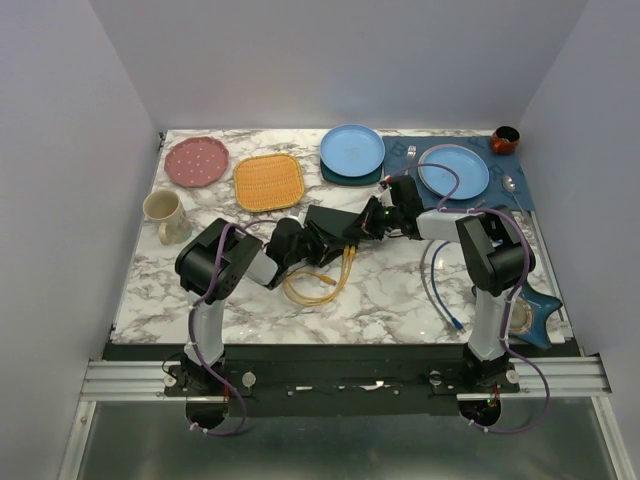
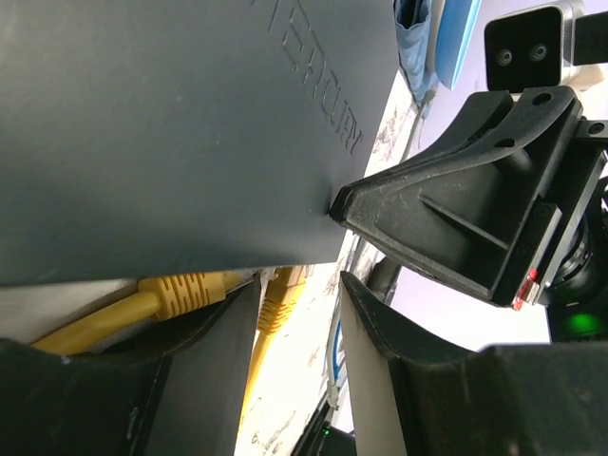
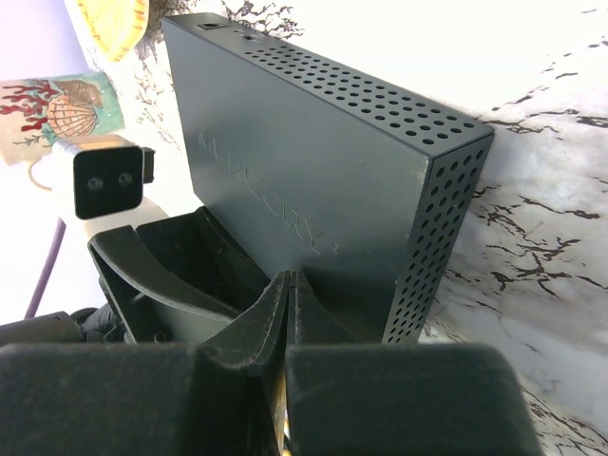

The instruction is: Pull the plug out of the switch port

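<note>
The switch [image 1: 330,222] is a flat matte black box in the middle of the marble table; it also shows in the left wrist view [image 2: 171,133] and the right wrist view [image 3: 285,161]. Two yellow plugs [image 2: 280,293] sit in sockets on its near edge, and their yellow cable [image 1: 318,288] loops on the table. My left gripper [image 2: 299,285] is open, with one yellow plug between its fingers [image 2: 214,361] and the other plug [image 2: 180,290] outside them. My right gripper [image 3: 292,277] is shut and empty, its tips pressed on the switch's top face.
A blue cable [image 1: 440,290] lies by the right arm. At the back are a pink plate [image 1: 196,161], an orange woven mat [image 1: 268,182], a blue plate [image 1: 352,149], and another blue plate [image 1: 454,172] on a navy placemat. A mug [image 1: 165,215] stands at the left.
</note>
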Tool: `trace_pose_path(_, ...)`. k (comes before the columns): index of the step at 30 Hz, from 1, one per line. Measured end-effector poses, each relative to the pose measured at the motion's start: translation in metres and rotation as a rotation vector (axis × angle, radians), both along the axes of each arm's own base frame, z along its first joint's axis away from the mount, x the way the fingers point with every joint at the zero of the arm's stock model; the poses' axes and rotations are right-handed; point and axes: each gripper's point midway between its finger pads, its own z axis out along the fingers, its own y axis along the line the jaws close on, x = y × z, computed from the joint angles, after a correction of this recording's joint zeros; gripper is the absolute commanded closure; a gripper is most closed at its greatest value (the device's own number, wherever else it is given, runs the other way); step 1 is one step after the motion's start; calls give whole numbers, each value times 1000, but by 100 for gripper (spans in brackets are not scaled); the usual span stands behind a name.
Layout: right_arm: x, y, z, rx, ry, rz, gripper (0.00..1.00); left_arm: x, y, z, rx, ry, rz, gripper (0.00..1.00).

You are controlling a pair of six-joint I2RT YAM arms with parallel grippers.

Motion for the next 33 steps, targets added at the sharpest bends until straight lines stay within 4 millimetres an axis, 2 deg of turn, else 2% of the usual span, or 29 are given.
trace_pose_path(5,0,0,0,0,0,0,91,2,-3,0,13,3,-7,48)
trace_pose_path(10,0,0,0,0,0,0,91,3,-3,-2,23,9,-11,55)
trace_pose_path(22,0,0,0,0,0,0,91,2,-5,-4,15,2,-22,56)
trace_pose_path(27,0,0,0,0,0,0,91,2,-4,-6,22,11,-22,64)
trace_pose_path(33,0,0,0,0,0,0,91,1,-4,-8,31,21,-23,68)
